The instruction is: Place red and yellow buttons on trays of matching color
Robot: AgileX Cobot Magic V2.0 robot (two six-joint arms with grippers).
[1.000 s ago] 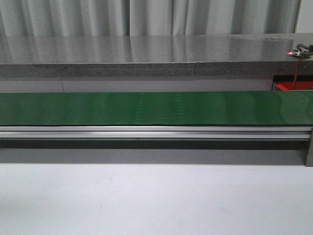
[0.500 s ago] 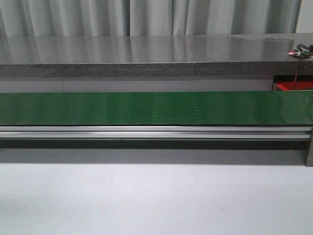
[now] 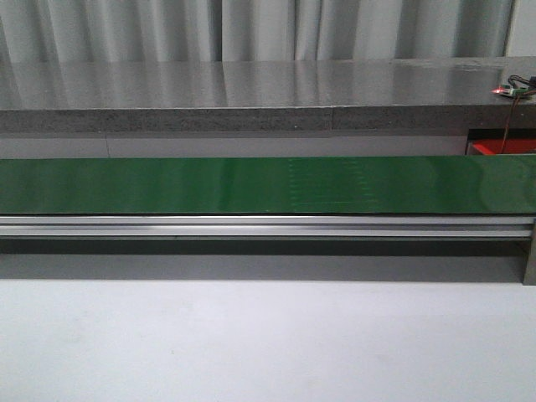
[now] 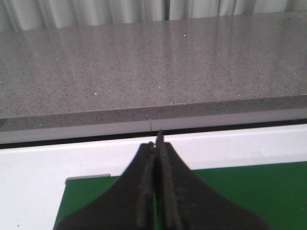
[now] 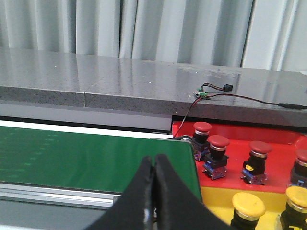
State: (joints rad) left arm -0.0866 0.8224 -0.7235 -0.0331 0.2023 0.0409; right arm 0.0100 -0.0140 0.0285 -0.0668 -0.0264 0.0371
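**Right wrist view: buttons sit on their trays, both grippers pinched shut**

Right wrist view shows the right gripper [image 5: 154,191] closest to us. Its two black jaws are pressed together and hold nothing. The left gripper [image 4: 156,187] looks the same in its own view: jaws together, nothing between them.

Just past the right gripper runs the green belt [image 5: 86,160]. No button rides on the part of the belt we can see, in any view.

Beside the end of the belt is the yellow tray [image 5: 216,201]. Two yellow buttons stand on it, one at [image 5: 248,206] and one at [image 5: 298,197]. Behind it is the red tray [image 5: 283,143]. Red buttons stand there in a row, like the one at [image 5: 218,148] and the one at [image 5: 256,155]. So the buttons we can see are already on trays of their own color.

Farther back is the gray stone counter [image 5: 96,81], with a small wire [image 5: 213,93] lying on it. Curtains hang behind.

Each button looks hard, with a smooth round cap on top and a dark blocky body under it. I think the cap would be slippery and the button top-heavy, so it could tip. It looks light enough for one gripper. The best place to hold it is probably the neck or body under the cap, with a jaw on each side.
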